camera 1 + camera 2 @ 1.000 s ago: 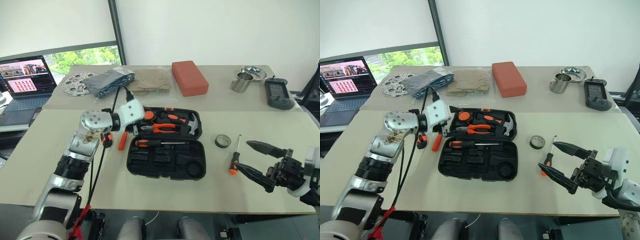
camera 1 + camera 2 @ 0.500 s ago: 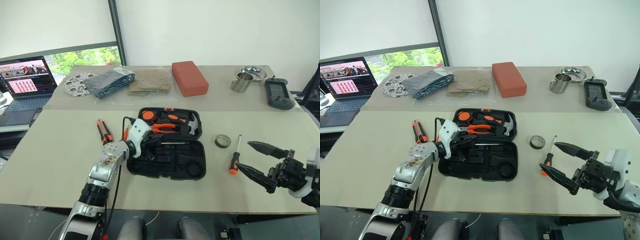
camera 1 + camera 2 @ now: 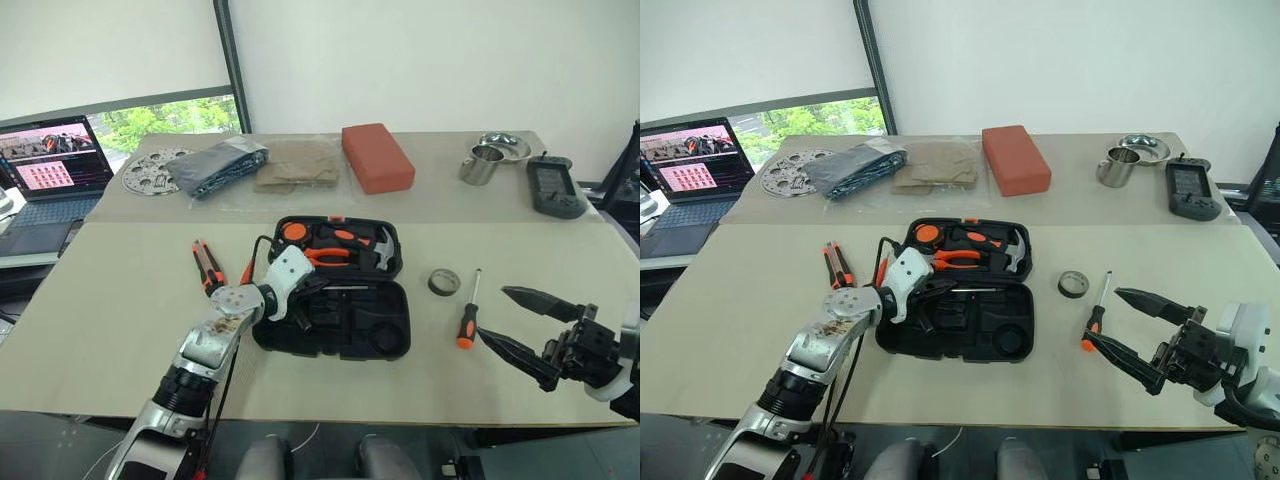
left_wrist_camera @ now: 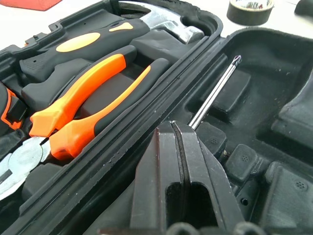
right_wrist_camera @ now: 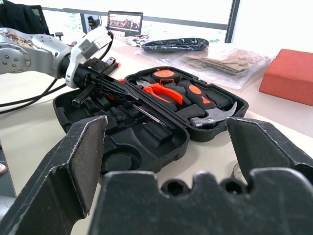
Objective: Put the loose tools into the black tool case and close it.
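open black tool case (image 3: pixel 345 335) mid-table, left gripper (image 4: pixel 177 128) fingers pressed together over screwdriver (image 4: pixel 213 94) inside it, right gripper (image 3: pixel 515 320) spread wide, empty, right of case, second screwdriver (image 3: pixel 469 318) and tape roll (image 3: pixel 444 282) between them

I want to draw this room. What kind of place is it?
Probably an office or lab workroom: two beige tables pushed together, an open laptop beside a window, and an open black plastic tool case the robot is packing.

No text or label can be read.
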